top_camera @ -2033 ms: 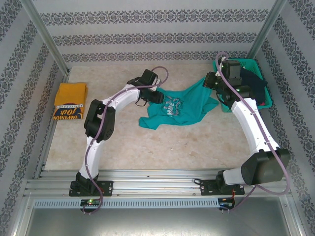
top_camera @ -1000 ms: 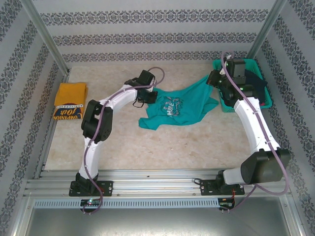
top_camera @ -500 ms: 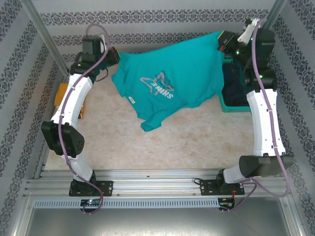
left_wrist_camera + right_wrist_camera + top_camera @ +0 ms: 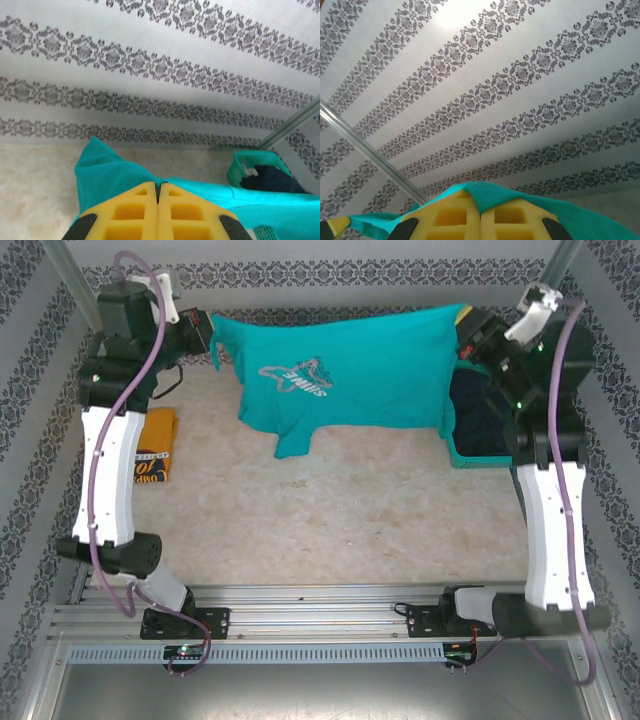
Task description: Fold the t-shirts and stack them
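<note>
Patterned walls (image 4: 330, 280) ring the tabletop (image 4: 350, 525); above it the teal shirt (image 4: 345, 370) hangs spread — left tool (image 4: 158, 192) and right tool (image 4: 480, 202) each clamped on an upper corner. Yellow shirt (image 4: 160, 438) lies folded at left.

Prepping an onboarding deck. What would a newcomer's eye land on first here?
The teal-green t-shirt hangs spread in the air across the far side of the table, its top corners pinched in the shut fingers of the left gripper and right gripper. Next come the folded mustard-yellow t-shirt lying at the table's left edge, and the teal mesh basket at far right with dark cloth in it.
</note>
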Motion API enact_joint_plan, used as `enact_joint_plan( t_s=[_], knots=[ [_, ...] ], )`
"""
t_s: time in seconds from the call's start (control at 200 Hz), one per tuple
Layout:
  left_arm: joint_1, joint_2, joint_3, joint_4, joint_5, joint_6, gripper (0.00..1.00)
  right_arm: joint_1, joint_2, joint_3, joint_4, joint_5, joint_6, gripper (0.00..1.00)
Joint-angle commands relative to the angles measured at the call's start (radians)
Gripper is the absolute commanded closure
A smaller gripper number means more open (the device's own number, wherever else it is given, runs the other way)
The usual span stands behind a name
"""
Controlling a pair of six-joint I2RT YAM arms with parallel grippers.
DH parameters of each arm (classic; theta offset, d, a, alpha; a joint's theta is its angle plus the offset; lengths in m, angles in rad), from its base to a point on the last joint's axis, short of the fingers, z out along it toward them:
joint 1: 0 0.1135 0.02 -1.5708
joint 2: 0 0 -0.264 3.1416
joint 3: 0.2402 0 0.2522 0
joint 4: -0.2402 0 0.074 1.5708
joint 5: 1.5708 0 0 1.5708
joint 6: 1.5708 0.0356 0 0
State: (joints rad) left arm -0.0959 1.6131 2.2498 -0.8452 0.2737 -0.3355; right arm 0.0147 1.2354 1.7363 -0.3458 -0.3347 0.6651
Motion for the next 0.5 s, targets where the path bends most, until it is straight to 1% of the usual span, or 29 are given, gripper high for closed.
enact_joint_plan(
  t_s=[0.0, 0.09, 0.195, 0.355, 0.495],
  knots=[
    [0.012, -0.115, -0.074, -0.104, -0.004, 0.046, 1.00, -0.013, -0.094, -0.053, 0.018, 0.003, 0.024, 1.00],
    [0.010, -0.189, -0.167, -0.109, -0.024, 0.040, 1.00, -0.013, -0.121, -0.066, -0.018, -0.001, 0.007, 1.00],
    [0.011, -0.223, -0.251, -0.083, -0.055, 0.042, 1.00, -0.013, -0.115, -0.085, -0.011, -0.017, -0.012, 1.00],
    [0.010, -0.178, -0.290, -0.009, -0.099, 0.089, 1.00, -0.012, -0.064, -0.151, 0.075, -0.026, -0.025, 1.00],
    [0.010, -0.110, -0.318, 0.086, -0.151, 0.136, 1.00, -0.010, 0.018, -0.181, 0.139, -0.019, -0.049, 1.00]
  ],
)
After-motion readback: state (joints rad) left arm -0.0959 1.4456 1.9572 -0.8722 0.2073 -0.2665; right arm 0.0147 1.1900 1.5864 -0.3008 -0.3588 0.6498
